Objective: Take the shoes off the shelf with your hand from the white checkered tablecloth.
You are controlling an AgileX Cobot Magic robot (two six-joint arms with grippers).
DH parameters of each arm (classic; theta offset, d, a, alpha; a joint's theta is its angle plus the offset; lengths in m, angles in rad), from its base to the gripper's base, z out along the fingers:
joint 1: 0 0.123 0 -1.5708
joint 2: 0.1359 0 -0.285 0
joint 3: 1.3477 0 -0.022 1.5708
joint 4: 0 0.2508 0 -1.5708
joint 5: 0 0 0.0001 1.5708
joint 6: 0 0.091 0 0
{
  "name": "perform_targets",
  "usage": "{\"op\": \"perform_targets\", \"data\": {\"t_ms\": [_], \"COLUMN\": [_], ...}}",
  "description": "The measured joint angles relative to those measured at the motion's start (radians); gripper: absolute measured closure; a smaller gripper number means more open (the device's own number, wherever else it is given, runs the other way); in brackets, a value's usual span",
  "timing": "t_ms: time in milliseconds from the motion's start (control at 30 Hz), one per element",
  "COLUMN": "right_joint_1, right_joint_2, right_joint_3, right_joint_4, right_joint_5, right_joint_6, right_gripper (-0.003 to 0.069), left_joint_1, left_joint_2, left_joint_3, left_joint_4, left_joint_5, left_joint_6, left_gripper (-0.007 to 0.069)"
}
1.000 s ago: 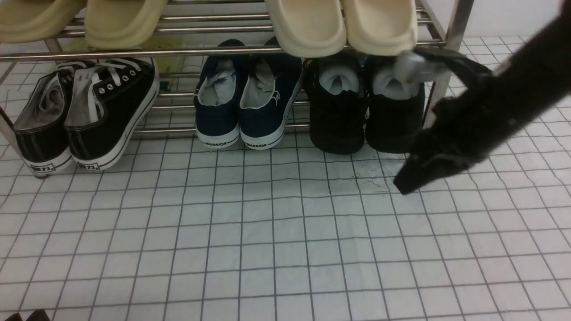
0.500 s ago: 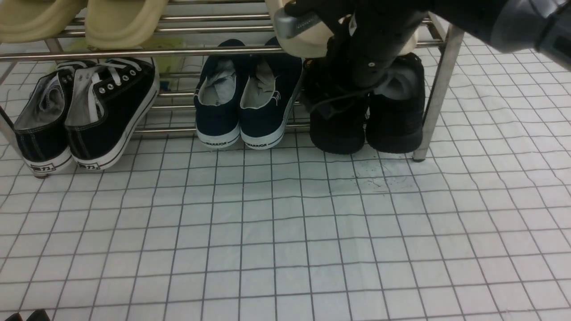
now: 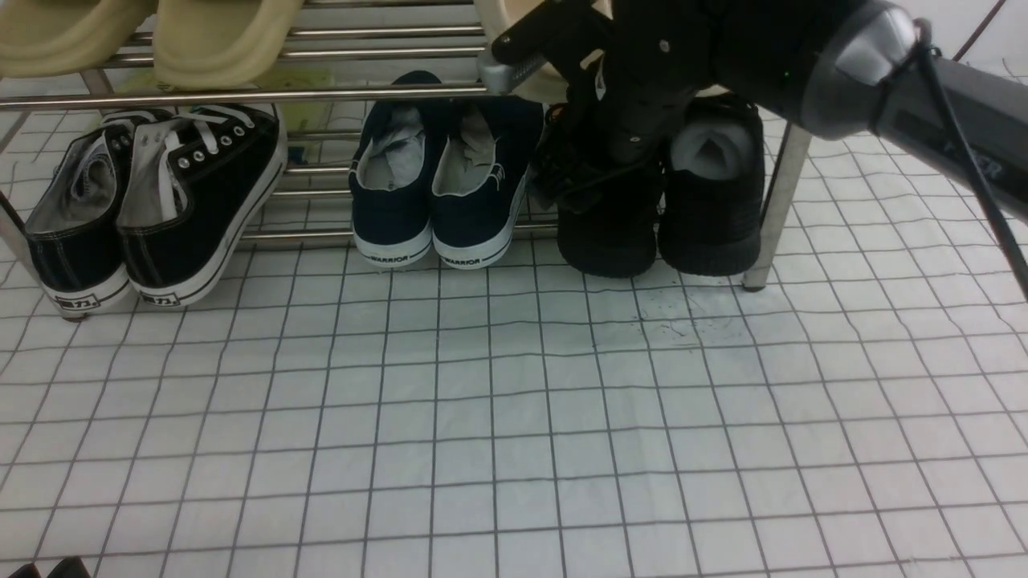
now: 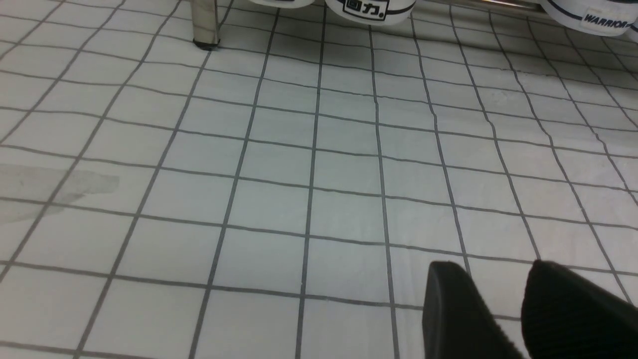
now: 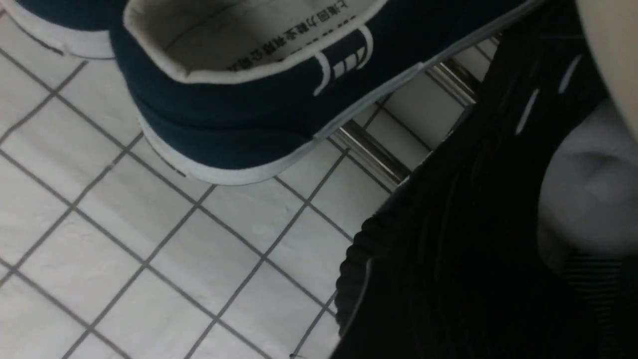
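The shelf's [image 3: 775,209] lower tier holds the black knit sneakers [image 3: 711,217] at upper right. The right end effector [image 3: 522,132], at the right edge a second ago, now hangs over the left sneaker, jaws seemingly spread, gripping nothing. The left end effector [image 4: 493,269] is slightly parted and empty.

In the upper right, the right tool [image 3: 520,132] is in front of the left one of the black shoes [image 3: 707,217] on the shelf [image 3: 775,209], jaws wide apart.

Right arm [image 3: 851,60] reaches forward, right end effector [image 3: 536,127] seemingly spread wide; left end effector [image 4: 493,279] low, fingertips [image 4: 451,299] parted.
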Motion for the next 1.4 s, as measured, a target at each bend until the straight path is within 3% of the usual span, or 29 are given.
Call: {"op": "perform_targets", "data": {"t_ms": [467, 533, 733, 767, 800, 967, 1400], "right_joint_1": [0.000, 0.000, 0.000, 0.000, 0.003, 0.012, 0.017], "right_joint_2": [0.064, 0.064, 0.058, 0.053, 0.048, 0.008, -0.017], "right_joint_3": [-0.004, -0.006, -0.006, -0.006, -0.006, -0.004, -0.004], "right_joint_4": [-0.022, -0.022, -0.009, 0.007, 0.015, 0.067, 0.083], "right_joint_5": [-0.024, -0.018, 0.036, 0.073, 0.099, 0.188, 0.221], "right_joint_6": [0.000, 0.000, 0.000, 0.000, 0.000, -0.030, -0.048], "right_gripper": [0.0253, 0.0309, 0.0578, 0.0649, 0.0667, 0.0673, 0.0669], "left_joint_1": [0.000, 0.000, 0.000, 0.000, 0.000, 0.000, 0.000], "left_joint_2": [0.000, 0.000, 0.000, 0.000, 0.000, 0.000, 0.000], "left_joint_3": [0.000, 0.000, 0.000, 0.000, 0.000, 0.000, 0.000], "left_joint_4": [0.004, 0.004, 0.004, 0.004, 0.005, 0.007, 0.017], "left_joint_5": [0.000, 0.000, 0.000, 0.000, 0.000, 0.000, 0.000], "left_joint_6": [0.000, 0.000, 0.000, 0.000, 0.000, 0.000, 0.000], "left_gripper": [0.0385, 0.0385, 0.0385, 0.0385, 0.0385, 0.0385, 0.0385]}}
